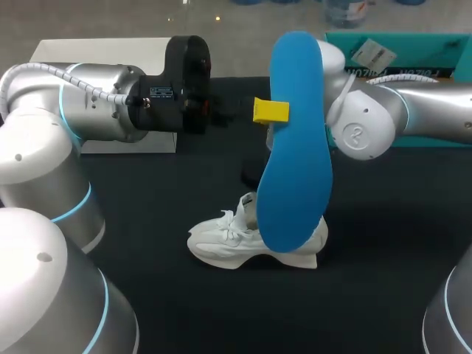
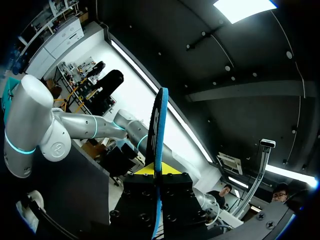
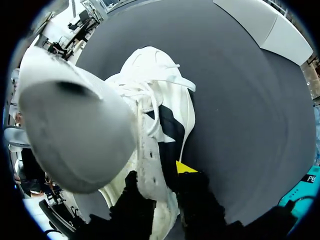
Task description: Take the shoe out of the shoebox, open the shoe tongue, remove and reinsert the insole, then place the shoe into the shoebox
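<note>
My left gripper (image 1: 269,110) is raised above the table, shut on the blue insole (image 1: 295,140), which hangs upright with its lower end over the shoe. In the left wrist view the insole (image 2: 159,125) shows edge-on, pinched in that gripper (image 2: 156,172). The white shoe (image 1: 247,242) lies on the black table, toe to the left. My right arm (image 1: 361,133) comes down behind the insole, which hides its gripper in the head view. The right wrist view shows that gripper (image 3: 160,176) closing on the wall of the shoe (image 3: 150,85) at the heel opening, one finger inside and one outside.
The teal shoebox (image 1: 398,44) stands at the back right, and a corner of the shoebox (image 3: 307,185) shows beside the right gripper. A flat white lid (image 1: 96,51) lies at the back left. A blurred pale grey shape (image 3: 75,135) covers part of the shoe.
</note>
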`<state>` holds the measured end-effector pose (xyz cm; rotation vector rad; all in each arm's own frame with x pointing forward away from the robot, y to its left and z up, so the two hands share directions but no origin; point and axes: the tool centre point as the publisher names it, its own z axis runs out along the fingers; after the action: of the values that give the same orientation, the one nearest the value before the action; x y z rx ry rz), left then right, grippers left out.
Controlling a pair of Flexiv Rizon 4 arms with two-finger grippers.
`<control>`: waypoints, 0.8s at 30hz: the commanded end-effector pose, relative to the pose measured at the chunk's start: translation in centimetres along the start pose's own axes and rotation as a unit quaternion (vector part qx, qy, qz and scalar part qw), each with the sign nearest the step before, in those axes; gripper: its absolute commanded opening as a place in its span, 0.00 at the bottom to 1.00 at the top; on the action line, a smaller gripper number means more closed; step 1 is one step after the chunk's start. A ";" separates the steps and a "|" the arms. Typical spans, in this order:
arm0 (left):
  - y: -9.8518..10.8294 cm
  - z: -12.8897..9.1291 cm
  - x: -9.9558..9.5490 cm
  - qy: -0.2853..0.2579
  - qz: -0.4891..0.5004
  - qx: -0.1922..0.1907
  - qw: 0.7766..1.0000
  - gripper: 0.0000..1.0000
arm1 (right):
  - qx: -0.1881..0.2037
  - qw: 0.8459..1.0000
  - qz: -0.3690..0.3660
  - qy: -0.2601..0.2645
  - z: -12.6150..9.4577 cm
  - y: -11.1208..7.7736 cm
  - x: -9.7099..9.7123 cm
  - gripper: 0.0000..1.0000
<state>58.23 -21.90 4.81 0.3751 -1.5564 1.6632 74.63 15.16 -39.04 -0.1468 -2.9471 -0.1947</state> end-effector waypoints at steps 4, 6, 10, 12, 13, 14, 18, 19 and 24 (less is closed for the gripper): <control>0.0 0.1 -0.1 0.001 0.000 0.001 1.000 0.00 | -0.001 1.000 0.000 -0.001 -0.1 -0.1 0.1 0.00; 0.0 0.1 -0.1 0.001 0.000 0.001 1.000 0.00 | -0.001 1.000 0.000 -0.001 -0.1 -0.1 0.1 0.00; 0.0 0.1 -0.1 0.001 0.000 0.001 1.000 0.00 | -0.060 0.992 0.113 -0.003 -2.0 -0.2 0.9 0.00; 0.0 0.1 -0.1 0.001 0.000 0.001 1.000 0.00 | -0.090 0.980 0.180 -0.011 -2.7 -0.5 1.6 0.00; 0.0 0.1 -0.1 0.001 0.000 0.001 1.000 0.00 | -0.110 0.972 0.207 -0.011 -2.9 -0.8 1.8 0.00; 0.0 0.1 -0.1 0.001 0.000 0.001 1.000 0.00 | -0.132 0.961 0.245 -0.004 -3.1 -0.7 2.2 0.00; 0.0 0.1 -0.1 0.001 0.000 0.001 1.000 0.00 | -0.231 0.912 0.333 -0.067 -4.1 -0.4 3.5 0.00; 0.0 0.1 -0.1 0.001 0.000 0.001 1.000 0.00 | -0.241 0.905 0.341 -0.077 -4.3 -0.1 3.7 0.00; 0.0 0.1 -0.1 0.001 0.000 0.001 1.000 0.00 | -0.291 0.857 0.403 -0.137 -4.4 1.0 4.4 0.00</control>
<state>58.22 -21.90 4.81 0.3752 -1.5565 1.6632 72.51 16.38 -33.97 -0.8225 -2.8182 -0.4206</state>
